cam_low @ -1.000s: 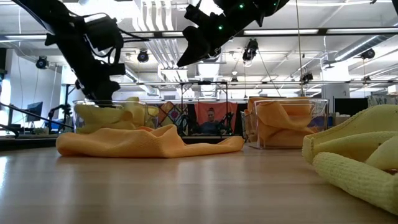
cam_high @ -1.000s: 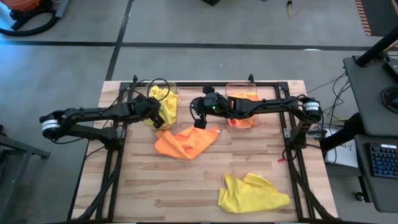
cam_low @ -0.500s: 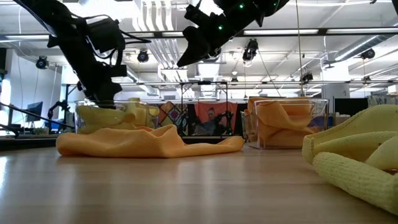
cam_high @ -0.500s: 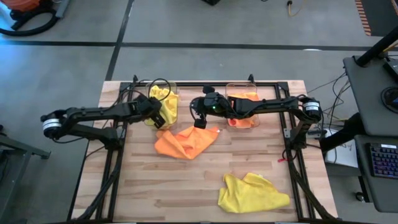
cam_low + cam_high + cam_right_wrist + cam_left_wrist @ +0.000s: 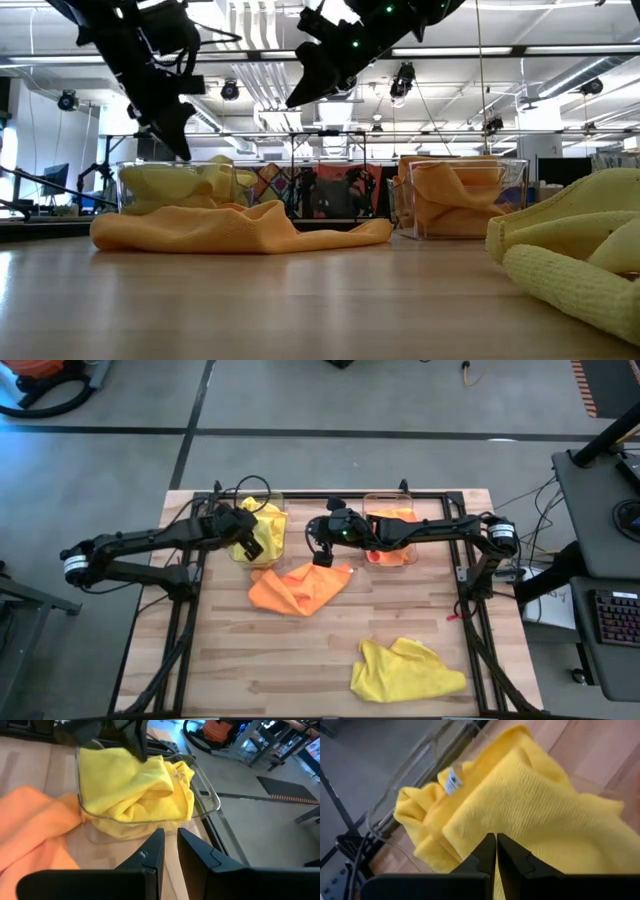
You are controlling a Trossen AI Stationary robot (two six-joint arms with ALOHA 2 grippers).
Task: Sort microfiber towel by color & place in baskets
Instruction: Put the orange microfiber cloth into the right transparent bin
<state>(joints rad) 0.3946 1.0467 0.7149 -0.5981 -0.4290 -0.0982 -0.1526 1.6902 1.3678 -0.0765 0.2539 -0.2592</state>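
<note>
Left gripper [image 5: 250, 532] hangs over the left basket [image 5: 262, 556] in the upper-middle of the high view, fingers pressed together, empty, just above the yellow towels [image 5: 530, 805] heaped inside. Right gripper [image 5: 322, 556] hovers centre-frame above the orange towel [image 5: 297, 588] spread on the table [image 5: 230, 670]; its fingers stand a sliver apart with nothing between them. To the right, the second basket [image 5: 505, 190] holds orange cloth [image 5: 392, 538]. One loose yellow towel [image 5: 405, 670] lies crumpled at the lower right of the high view, well apart from both arms.
</note>
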